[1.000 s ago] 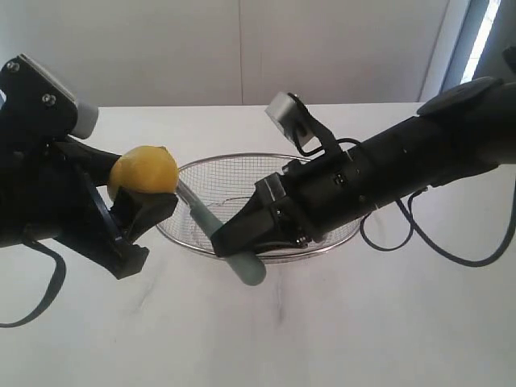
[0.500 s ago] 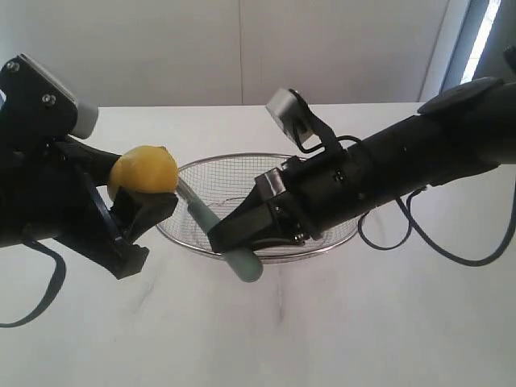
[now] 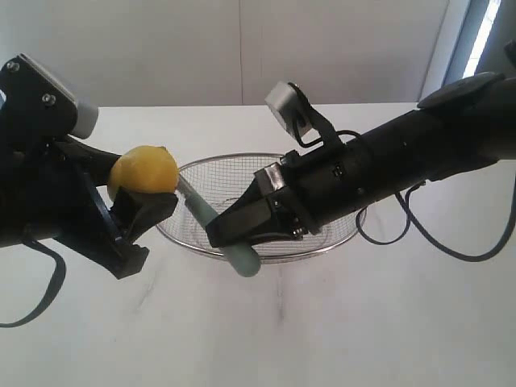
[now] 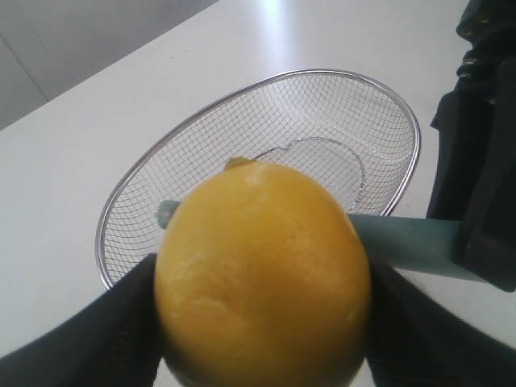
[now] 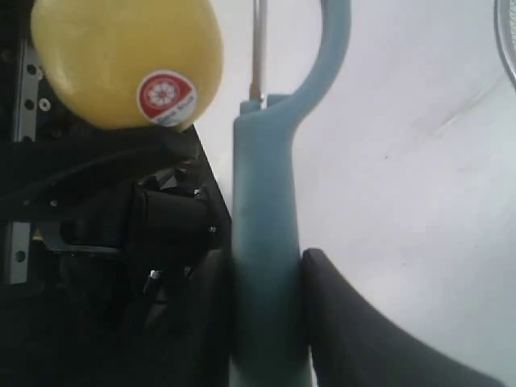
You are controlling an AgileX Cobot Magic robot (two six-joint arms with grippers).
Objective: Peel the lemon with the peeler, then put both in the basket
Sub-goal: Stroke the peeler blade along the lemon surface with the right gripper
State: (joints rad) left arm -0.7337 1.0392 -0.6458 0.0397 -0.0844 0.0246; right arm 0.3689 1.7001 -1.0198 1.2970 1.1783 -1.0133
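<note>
Two claws, both busy. The left claw (image 3: pixel 139 187) is clamped on the lemon (image 3: pixel 143 169), one black finger on each side, and holds it up off the desk (image 3: pixel 322 322), just outside the basket's (image 3: pixel 230 179) left rim as the exterior view shows it. The right claw (image 3: pixel 222 235) reaches in across the basket from its other side and grips the peeler (image 3: pixel 244 260) around the teal handle. The rounded butt end pokes out below the fingers, past the basket's near rim and over the bare desk. The blade end angles up toward the lemon and sits right beside its lower side. Honestly I can't tell whether metal is touching skin: the right wrist view seems to show a sliver of gap, and the left wrist view just has the handle passing behind the fruit. The skin has a little round red and white sticker (image 5: pixel 167 97) on it. Nothing but mesh shows in the basket.
</note>
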